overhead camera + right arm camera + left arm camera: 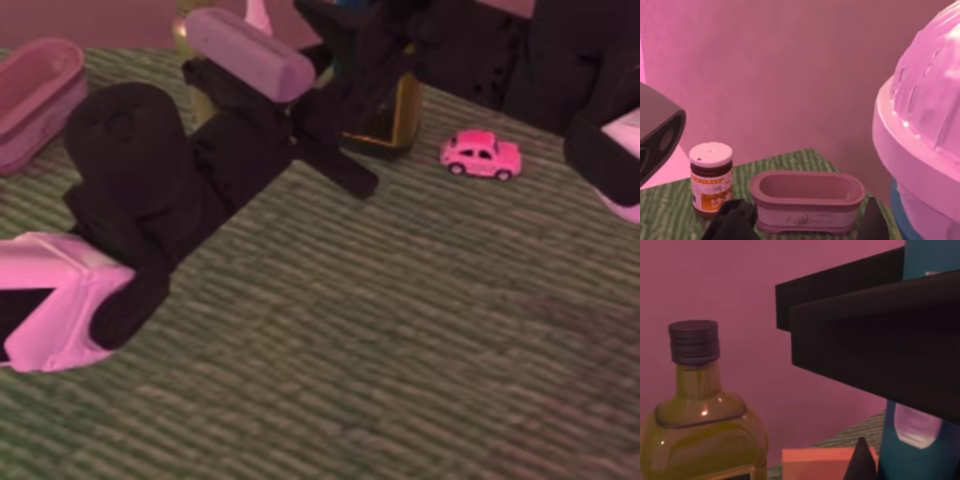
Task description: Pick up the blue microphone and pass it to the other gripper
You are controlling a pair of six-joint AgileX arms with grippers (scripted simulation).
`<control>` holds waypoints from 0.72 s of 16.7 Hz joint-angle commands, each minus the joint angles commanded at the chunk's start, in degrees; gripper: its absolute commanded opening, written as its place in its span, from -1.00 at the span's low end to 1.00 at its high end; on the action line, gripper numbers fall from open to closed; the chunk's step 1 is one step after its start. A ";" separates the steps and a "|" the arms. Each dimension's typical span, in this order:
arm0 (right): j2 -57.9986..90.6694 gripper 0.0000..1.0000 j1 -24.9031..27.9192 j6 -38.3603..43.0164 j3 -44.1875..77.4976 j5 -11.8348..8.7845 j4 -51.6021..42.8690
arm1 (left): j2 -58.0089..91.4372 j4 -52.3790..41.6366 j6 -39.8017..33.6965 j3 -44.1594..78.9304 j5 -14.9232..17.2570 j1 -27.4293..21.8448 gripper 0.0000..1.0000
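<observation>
From above, the left claw (350, 175) reaches up the table on its bulky black arm, with the yellow bottle (400, 120) just beside it and a pink toy car (481, 155) farther off to its right. The right arm (560, 60) comes in from the top right, and only 1 sliver of the blue microphone (350, 3) shows, just above the left claw. From the left wrist, the microphone's teal handle and white switch stand close by, crossed by 2 broad black bars (870, 345). I cannot tell whether the left claw grips it. From the right wrist, the right claw (805, 222) is spread and holds nothing. The microphone's pale head looms just to one side, and a pink tub (807, 200) and a jar (711, 177) lie beyond.
</observation>
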 joint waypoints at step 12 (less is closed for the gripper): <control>0.00 -1.00 0.00 0.00 0.00 0.00 0.00 | 0.00 0.00 0.00 0.00 0.00 0.00 0.21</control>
